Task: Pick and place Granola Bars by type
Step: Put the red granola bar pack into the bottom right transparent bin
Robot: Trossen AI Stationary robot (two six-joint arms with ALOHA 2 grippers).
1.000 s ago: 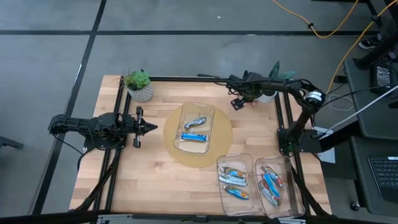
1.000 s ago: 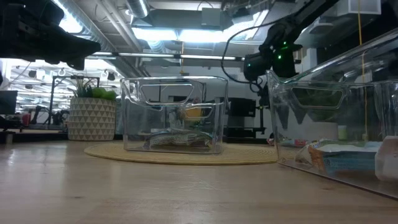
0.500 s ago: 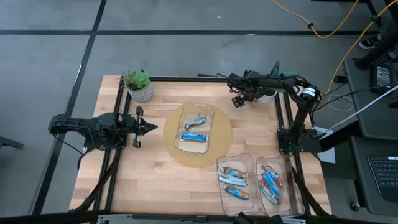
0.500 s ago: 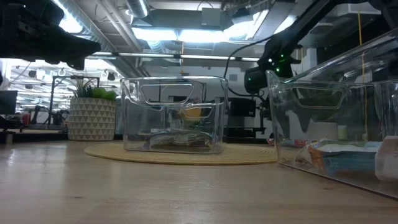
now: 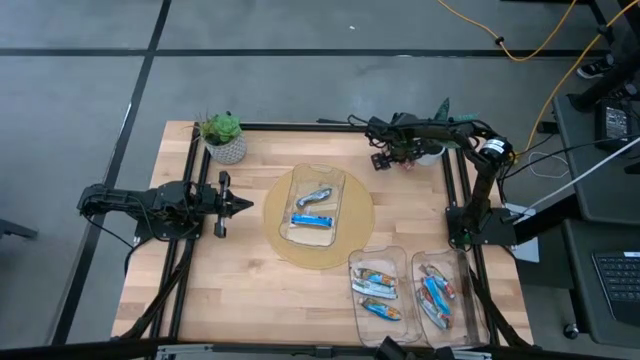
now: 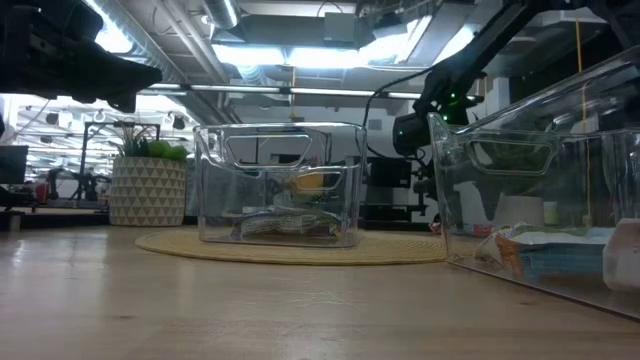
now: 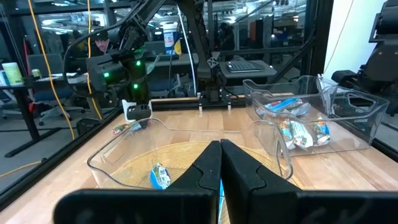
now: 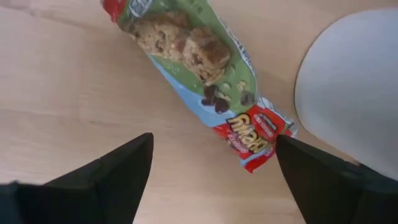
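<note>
My right gripper (image 8: 208, 168) hangs just above the table (image 8: 68, 106) with its fingers (image 8: 118, 171) spread wide and nothing between them, and a stray bar (image 8: 199, 74) lies flat on the wood straight ahead of the gap, at the table's far right corner beside a white pot (image 8: 351, 87). The risk I see is the angle: the bar lies slantwise to my jaws, so if I close as I stand I may pinch only the crimped end, and the slick foil could slide out or the bar could swing loose on the lift. The pot sits right by one finger, so a careless descent could knock it. The wrapper is green at one end with a picture of the granola, red and pale blue at the other. My left gripper (image 7: 219, 163) waits clenched and empty at the left edge, facing the middle bin (image 5: 314, 206), where two bars (image 5: 311, 209) remain. Farther off, two front bins (image 5: 415, 298) hold the sorted bars (image 5: 377, 292).
</note>
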